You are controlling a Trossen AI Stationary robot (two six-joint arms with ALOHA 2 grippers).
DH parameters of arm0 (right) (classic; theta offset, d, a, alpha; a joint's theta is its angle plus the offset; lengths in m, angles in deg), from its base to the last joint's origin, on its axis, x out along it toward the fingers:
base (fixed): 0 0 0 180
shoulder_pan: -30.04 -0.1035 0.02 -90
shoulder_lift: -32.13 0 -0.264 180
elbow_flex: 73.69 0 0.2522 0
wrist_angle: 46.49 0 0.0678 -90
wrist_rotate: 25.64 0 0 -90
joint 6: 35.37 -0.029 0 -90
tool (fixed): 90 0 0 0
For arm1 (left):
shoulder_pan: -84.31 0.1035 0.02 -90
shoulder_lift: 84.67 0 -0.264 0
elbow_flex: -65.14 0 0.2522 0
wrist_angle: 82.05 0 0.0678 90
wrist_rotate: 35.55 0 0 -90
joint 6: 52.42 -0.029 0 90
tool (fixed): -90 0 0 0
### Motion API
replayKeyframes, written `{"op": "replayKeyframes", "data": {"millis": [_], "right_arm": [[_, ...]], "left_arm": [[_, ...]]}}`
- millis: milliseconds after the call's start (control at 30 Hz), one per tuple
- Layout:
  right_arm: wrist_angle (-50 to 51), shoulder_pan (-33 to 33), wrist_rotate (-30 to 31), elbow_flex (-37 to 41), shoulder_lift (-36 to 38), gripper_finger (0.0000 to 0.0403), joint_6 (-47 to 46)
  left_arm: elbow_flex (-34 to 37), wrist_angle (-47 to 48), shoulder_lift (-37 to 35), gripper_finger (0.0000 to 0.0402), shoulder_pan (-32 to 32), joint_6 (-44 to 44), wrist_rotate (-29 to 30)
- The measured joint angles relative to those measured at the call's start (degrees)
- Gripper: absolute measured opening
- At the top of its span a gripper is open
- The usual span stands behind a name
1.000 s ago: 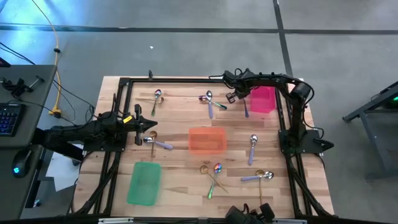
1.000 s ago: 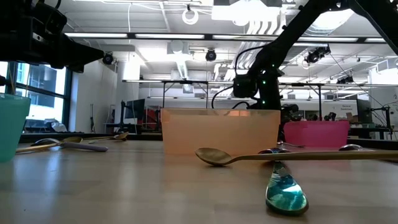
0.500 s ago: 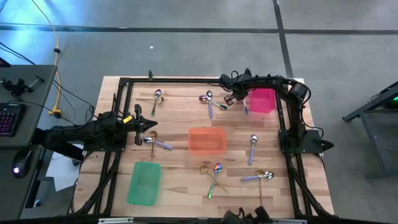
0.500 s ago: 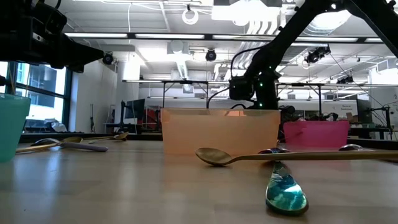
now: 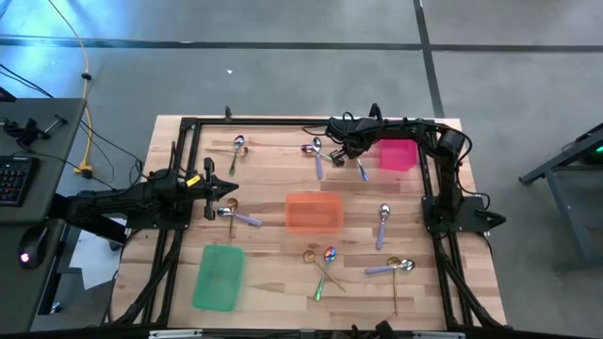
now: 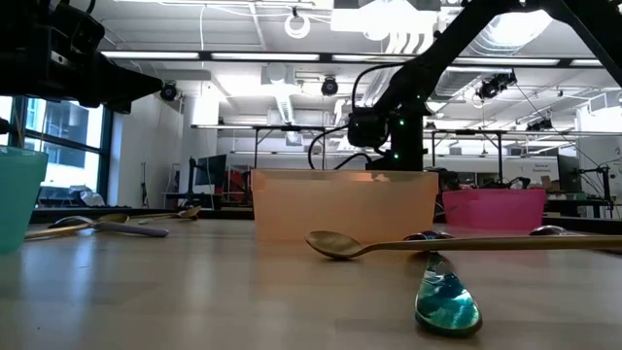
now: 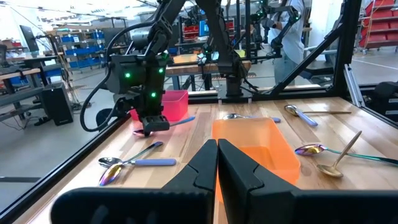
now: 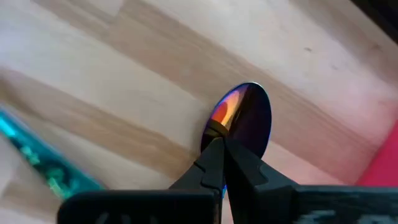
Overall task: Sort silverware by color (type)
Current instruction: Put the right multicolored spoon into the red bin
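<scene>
My right gripper (image 5: 345, 151) is shut on a spoon with an iridescent bowl (image 8: 244, 113) and a blue handle (image 5: 362, 170). It stands over the far part of the table, between the pink tray (image 5: 399, 153) and a pair of spoons (image 5: 317, 151). The left wrist view shows it too, as the right gripper (image 7: 152, 127) with the blue handle (image 7: 181, 120) sticking out sideways. My left gripper (image 7: 217, 157) is shut and waits at the table's left side (image 5: 222, 196), above a purple-handled spoon (image 5: 239, 217) lying flat. My right gripper pinches the spoon between its two fingers at the neck (image 8: 216, 132), right where the bowl meets the handle. The fingers come from above, pointing down, and lie across the spoon. The spoon sits nearly level, low over the wood; whether it touches the table I cannot tell.
The orange tray (image 5: 314, 212) stands mid-table and the green tray (image 5: 219, 276) at the near left. Loose spoons lie flat at the far left (image 5: 237, 146), right (image 5: 382, 222) and near side (image 5: 322, 267), (image 5: 391, 268). A teal spoon handle (image 8: 38, 159) lies close to the right gripper.
My right gripper has moved toward the table's left, away from the pink tray and toward the spoons at the far middle, carrying the blue-handled spoon along. It has stayed shut on it. The left arm has kept still.
</scene>
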Motion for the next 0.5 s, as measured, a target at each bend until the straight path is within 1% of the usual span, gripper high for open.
{"op": "replayKeyframes", "data": {"millis": [133,333,500], "right_arm": [[0.19,-0.19,-1.06,0.03,0.32,0.0,0.47],[2.14,-0.25,-3.27,0.52,3.28,0.0,1.83],[4.89,-0.38,-2.1,0.39,6.87,0.0001,2.14]], "left_arm": [[-0.01,0.01,-0.02,0.0005,-0.01,0.0,0.01],[0.0,0.0,0.0,0.0005,-0.02,0.0,0.02],[0.0,0.02,-0.01,0.0005,-0.01,0.0,0.01]]}}
